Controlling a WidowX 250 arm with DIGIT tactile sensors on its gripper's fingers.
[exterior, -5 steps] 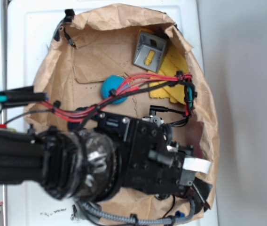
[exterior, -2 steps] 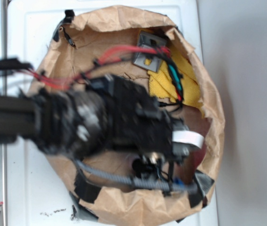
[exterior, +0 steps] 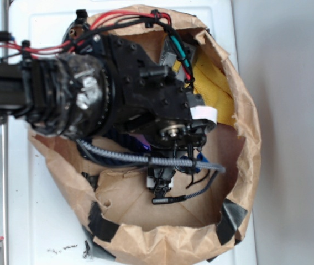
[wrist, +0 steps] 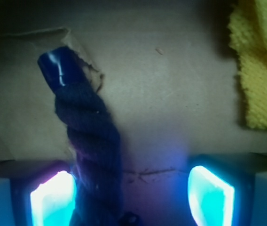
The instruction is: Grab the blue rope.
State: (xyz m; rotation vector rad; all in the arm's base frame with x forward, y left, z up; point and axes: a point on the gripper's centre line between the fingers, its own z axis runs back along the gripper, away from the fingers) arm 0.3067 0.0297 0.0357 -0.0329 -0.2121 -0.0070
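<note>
Brown paper liner point(exterior: 146, 232) on white worktop point(exterior: 35, 232): arm has swung up; claw point(wrist: 133, 193) now apart, straddling blue rope point(wrist: 93, 136) beside left pad. Ready to close.

**No readable text**

Nothing in either view can be read: no words, brand marks, numbers or signs. The white tag point(exterior: 204, 114) on the arm's wrist shows blank, and the brown paper point(exterior: 146, 204) lining the work area carries no print.
</note>
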